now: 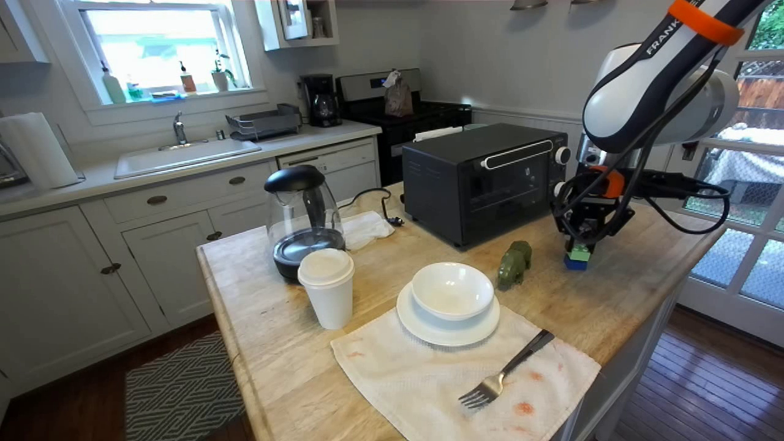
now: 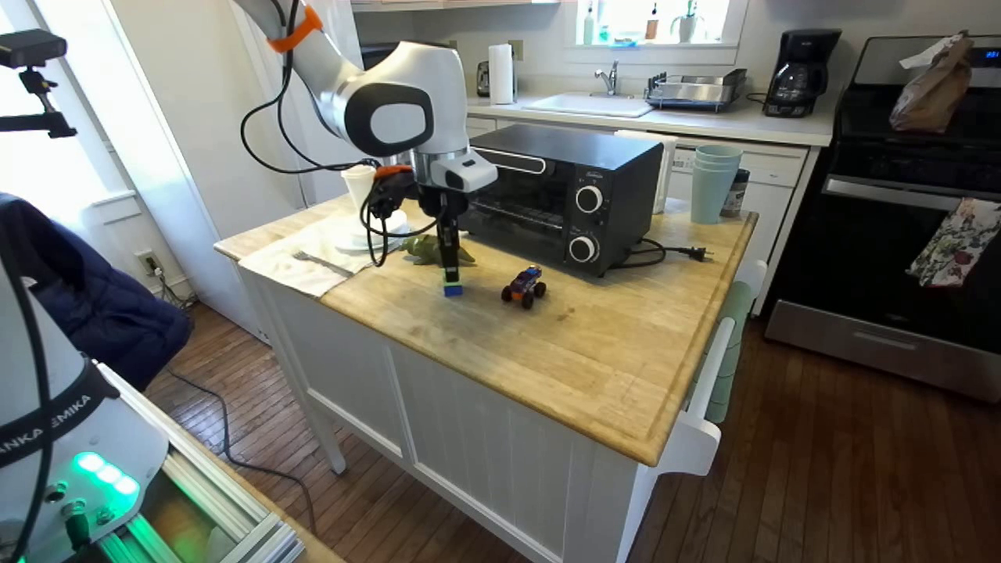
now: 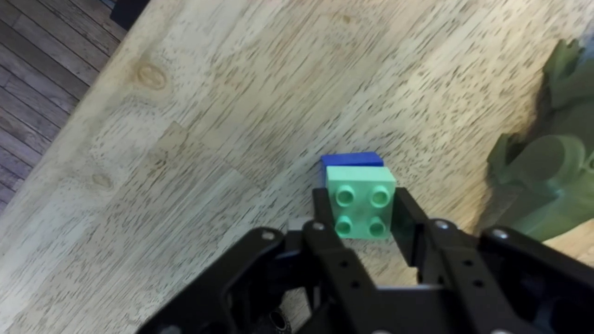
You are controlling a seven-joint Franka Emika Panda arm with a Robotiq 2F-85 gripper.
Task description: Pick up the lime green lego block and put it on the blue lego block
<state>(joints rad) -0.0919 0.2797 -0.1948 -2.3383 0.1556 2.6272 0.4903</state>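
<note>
The lime green lego block (image 3: pixel 364 211) is squarish with its studs up. My gripper (image 3: pixel 362 204) has a finger on either side of it and is shut on it. The blue lego block (image 3: pixel 352 159) is directly below and mostly hidden, with a strip showing past the lime block's far edge. In both exterior views the lime block (image 1: pixel 579 252) sits right on top of the blue block (image 1: pixel 576 264), (image 2: pixel 453 291), which stands on the wooden table. I cannot tell whether the two are pressed together. The gripper (image 2: pixel 450 272) points straight down over them.
A dark green toy animal (image 1: pixel 515 264) stands close beside the blocks. A toy truck (image 2: pixel 525 287) and a black toaster oven (image 1: pixel 484 184) are also near. A white bowl (image 1: pixel 453 291), fork (image 1: pixel 505 370), cup (image 1: pixel 327 288) and glass kettle (image 1: pixel 306 226) stand farther off.
</note>
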